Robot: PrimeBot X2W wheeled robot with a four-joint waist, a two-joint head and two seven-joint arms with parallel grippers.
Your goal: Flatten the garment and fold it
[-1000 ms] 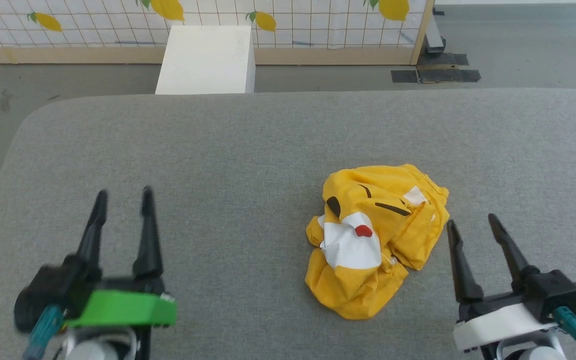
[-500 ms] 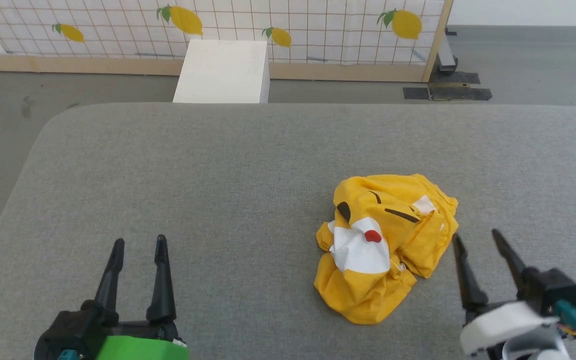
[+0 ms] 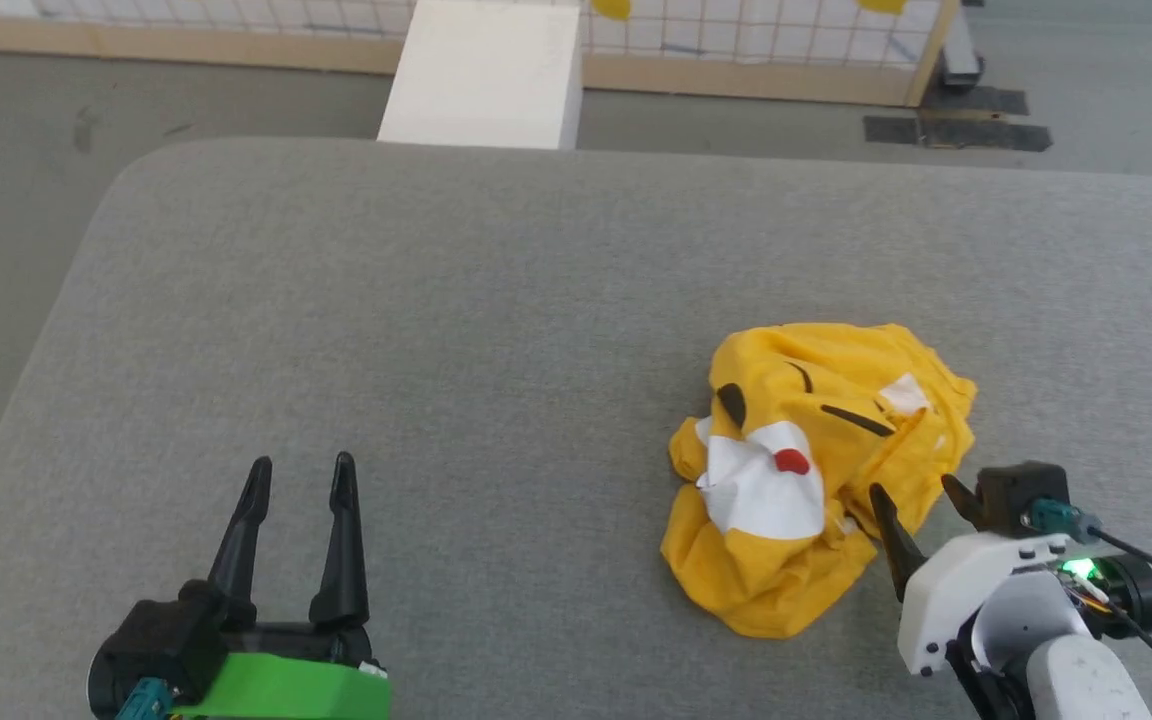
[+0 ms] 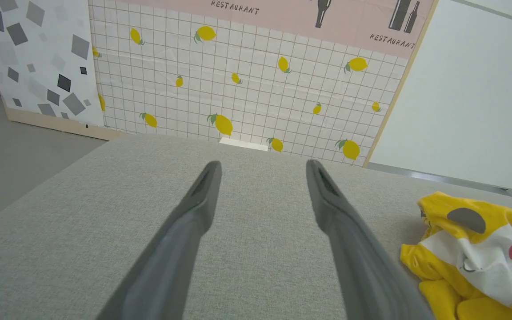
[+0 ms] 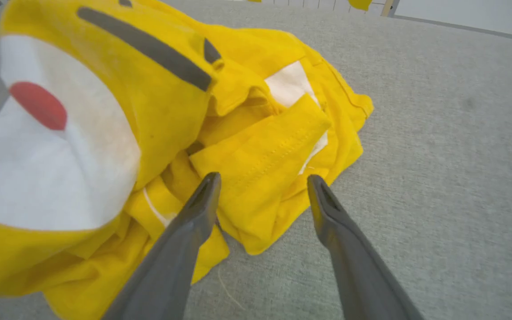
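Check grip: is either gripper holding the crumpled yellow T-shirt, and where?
Nothing held. Right gripper open, above the edge of the crumpled yellow T-shirt, nothing between its fingers; left gripper open, away from it.

The shirt [image 3: 816, 470] is bright yellow, with a large white patch carrying a red dot, a black oval, thin black stripes and a smaller white patch. The surface [image 3: 436, 300] under the shirt is a uniform grey weave. Well left of the shirt, the left gripper [image 3: 302, 460] has black fingers and a green mount. At the shirt's right edge, the right gripper [image 3: 910, 485] has black fingers and a white mount with a green light. Beyond the shirt, the box [image 3: 481, 75] is plain white. Farther beyond the shirt, the screen [image 4: 247, 89] has a white grid with yellow lemons and green leaves, and a pink band above it. The floor [image 3: 16, 150] is grey.
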